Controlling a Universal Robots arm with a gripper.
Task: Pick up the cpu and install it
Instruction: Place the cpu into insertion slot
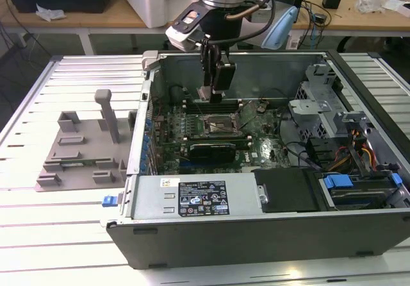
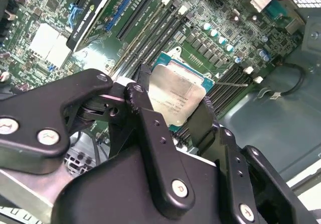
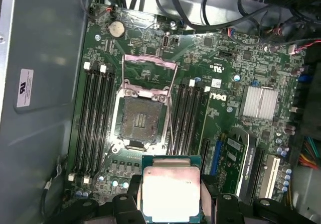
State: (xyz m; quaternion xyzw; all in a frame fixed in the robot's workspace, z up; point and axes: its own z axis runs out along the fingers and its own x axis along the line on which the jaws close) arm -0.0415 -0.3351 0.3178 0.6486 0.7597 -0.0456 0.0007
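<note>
The gripper (image 1: 214, 92) hangs in the upper middle of the exterior view, reaching down into the open case (image 1: 256, 235). It is clamped on the cpu (image 1: 204, 93), which it holds clear above the board (image 1: 269, 148).

In both wrist views the two black fingers (image 2: 145, 116) press on opposite edges of the cpu (image 2: 175, 96). Its silvery top faces the camera, and a green rim shows around the metal. In the first wrist view the cpu (image 3: 171, 191) sits level between the fingers (image 3: 131, 201).

The socket (image 3: 140, 118) lies beside the cpu in that view, not under it. It is bare, its contact field exposed and its metal frame (image 3: 149, 59) swung up. Dark memory slots (image 3: 95, 113) run along both sides of it. In the exterior view the socket (image 1: 221, 124) lies just below the gripper, at the centre of the frame.

The case lies on its side on a slatted white table (image 1: 64, 235). A grey tray (image 1: 77, 151) with upright posts sits at the exterior view's left, well apart from the gripper.
</note>
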